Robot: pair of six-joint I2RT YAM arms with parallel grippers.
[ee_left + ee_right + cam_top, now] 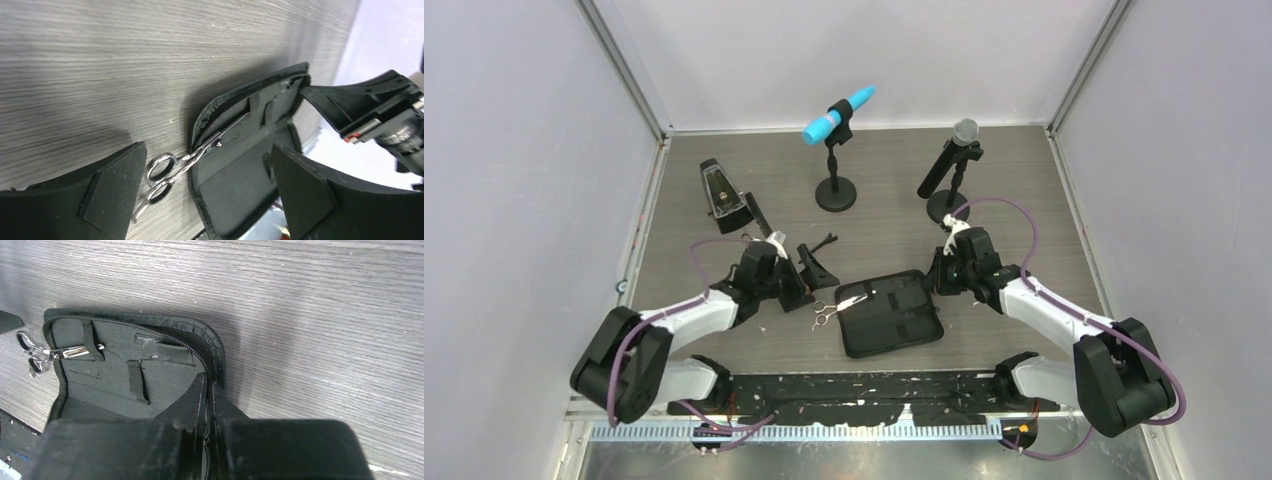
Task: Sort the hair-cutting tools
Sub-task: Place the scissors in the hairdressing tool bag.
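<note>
One pair of silver scissors (165, 172) lies with its ring handles on the table and its blades tucked under a strap inside the open black zip case (240, 165). My left gripper (210, 195) stands wide open just behind the handles, holding nothing. From above, the scissors (828, 311) sit at the case's (892, 318) left edge, with the left gripper (807, 278) just up-left of them. My right gripper (209, 390) is shut on the case's zipped rim at its right corner (944, 272). A thin black hair clip (826, 241) lies behind the left gripper.
A black pyramid metronome (720, 194) stands at the back left, with a long dark strip (757, 214) beside it. A blue microphone on a stand (838, 116) and a grey-headed one (954, 160) stand at the back. Walls close in the table.
</note>
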